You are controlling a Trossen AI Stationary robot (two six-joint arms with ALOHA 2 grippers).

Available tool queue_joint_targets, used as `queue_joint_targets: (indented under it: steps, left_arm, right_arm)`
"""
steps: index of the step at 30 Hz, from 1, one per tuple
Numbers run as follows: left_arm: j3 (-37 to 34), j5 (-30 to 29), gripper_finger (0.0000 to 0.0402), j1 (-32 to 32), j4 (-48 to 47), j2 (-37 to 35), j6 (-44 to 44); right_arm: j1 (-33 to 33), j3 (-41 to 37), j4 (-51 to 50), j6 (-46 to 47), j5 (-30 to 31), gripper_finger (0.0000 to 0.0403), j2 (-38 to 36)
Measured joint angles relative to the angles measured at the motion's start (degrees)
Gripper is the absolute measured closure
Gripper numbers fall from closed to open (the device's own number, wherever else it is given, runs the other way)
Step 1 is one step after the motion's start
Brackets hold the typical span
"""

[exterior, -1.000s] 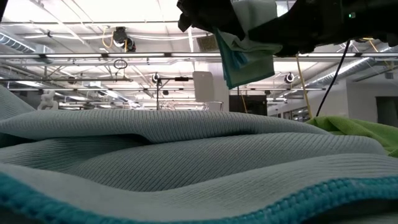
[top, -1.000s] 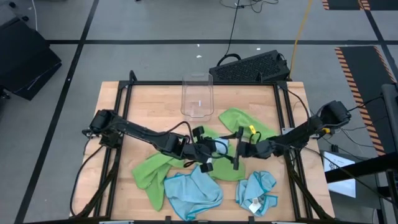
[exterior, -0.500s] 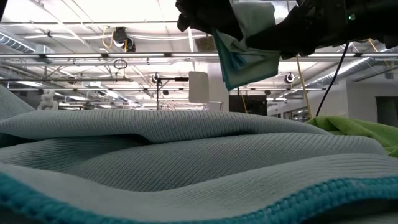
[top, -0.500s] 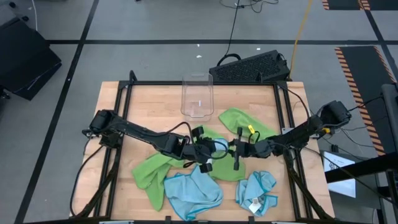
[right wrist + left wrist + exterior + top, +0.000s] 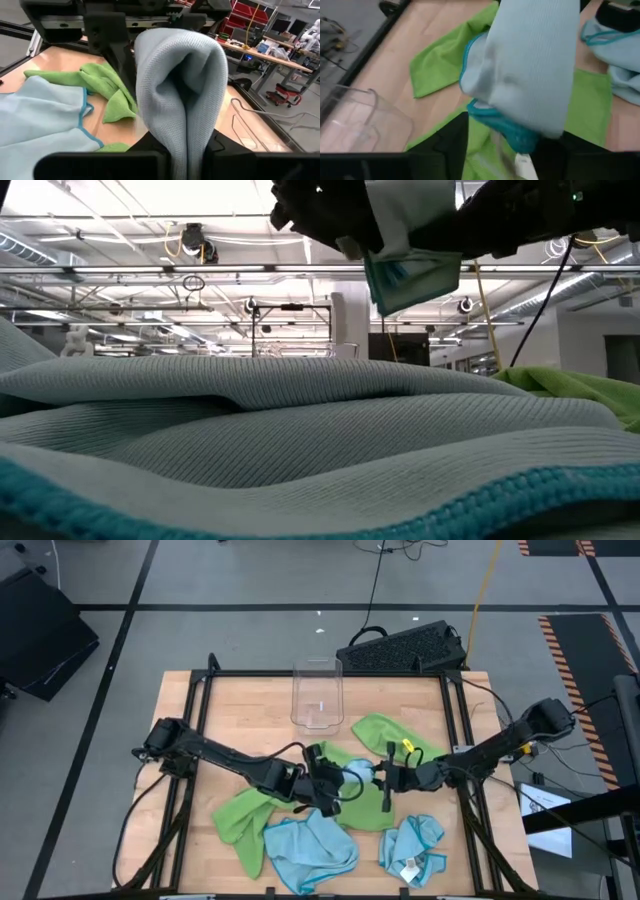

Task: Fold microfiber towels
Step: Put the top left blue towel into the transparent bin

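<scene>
A: One container stands on the table (image 5: 200, 700): a clear plastic bin (image 5: 317, 695), upright near the middle of the far edge. It appears to hold no cloth; through its wall only the wood shows.

B: And the towels?

A: Five lie on the tabletop or hang above it. A folded light blue towel (image 5: 360, 775) hangs over the table's centre, between the two grippers. The right gripper (image 5: 386, 780) has its fingers clamped together on this towel; the right wrist view shows the cloth (image 5: 182, 95) doubled into a fold between them. The left gripper (image 5: 330, 783) sits at the towel's other side; its fingers stand somewhat apart around the cloth, and whether they grip it cannot be told.

B: The remaining towels?

A: A lime green towel (image 5: 385, 732) lies beside the bin, toward the right edge. A second green towel (image 5: 245, 820) spreads beneath the grippers toward the near left. A spread blue towel (image 5: 310, 845) lies at the near edge, middle. A crumpled blue towel (image 5: 412, 845) lies near the near right corner.

B: Any labels or writing?

A: A small white tag (image 5: 408, 866) shows on the crumpled blue towel; no print on it is readable. A yellow marker (image 5: 407, 749) sits on the right arm; nothing can be read there.
</scene>
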Motion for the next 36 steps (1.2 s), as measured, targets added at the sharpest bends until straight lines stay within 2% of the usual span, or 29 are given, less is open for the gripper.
queue_joint_targets:
  steps: [3, 7, 9, 11, 13, 18, 23, 26, 30, 33, 36]
  left_arm:
    - [0.00, -1.03, 0.0269, -0.44, -0.54, 0.00, 0.04]
    - [0.00, -0.82, 0.0350, -0.89, -0.80, 0.00, 1.29]
    - [0.00, 1.46, 0.0384, -1.10, -1.06, 0.00, 1.51]
    - [0.00, 4.56, 0.0393, -1.39, -2.18, 0.00, 0.80]
    - [0.00, 7.15, 0.0379, -1.84, -3.85, 0.00, -0.56]
    - [-0.07, 5.72, 0.0297, -4.17, -7.31, -1.03, -1.51]
    - [2.47, -4.51, 0.0211, -5.30, -5.43, -3.25, 0.17]
    - [4.46, -8.30, 0.0167, -4.77, -0.67, -3.29, 6.14]
    - [4.72, -6.43, 0.0116, -2.84, 8.86, -1.80, 17.51]
    - [4.63, -4.01, 0.0097, -0.70, 9.33, -0.63, 18.39]
    - [4.65, 0.31, 0.0101, 1.38, 7.81, -0.26, 16.50]
  right_arm:
    - [0.43, 0.00, -1.95, -0.08, -0.06, 0.0368, -1.15]
    - [0.64, 0.00, -3.58, -0.41, -0.04, 0.0371, -1.78]
    - [0.64, 0.00, -3.65, -0.84, 0.03, 0.0374, -1.81]
    - [0.64, 0.00, -3.75, -1.59, 0.12, 0.0374, -1.81]
    - [0.68, 0.00, -4.20, -2.01, 0.05, 0.0372, -1.80]
    - [0.64, -0.01, -6.44, -2.01, 0.34, 0.0371, -1.81]
    - [0.56, -0.02, -7.09, -2.37, 0.35, 0.0372, -1.81]
    - [0.42, -0.02, -7.29, -3.48, 0.34, 0.0370, -1.81]
    - [-0.63, -0.02, -7.35, -3.23, 0.22, 0.0372, -1.81]
    - [-0.96, -0.02, -8.11, -3.13, 0.20, 0.0372, -1.81]
    - [-1.00, -0.02, -8.70, -3.14, 0.18, 0.0369, -1.81]
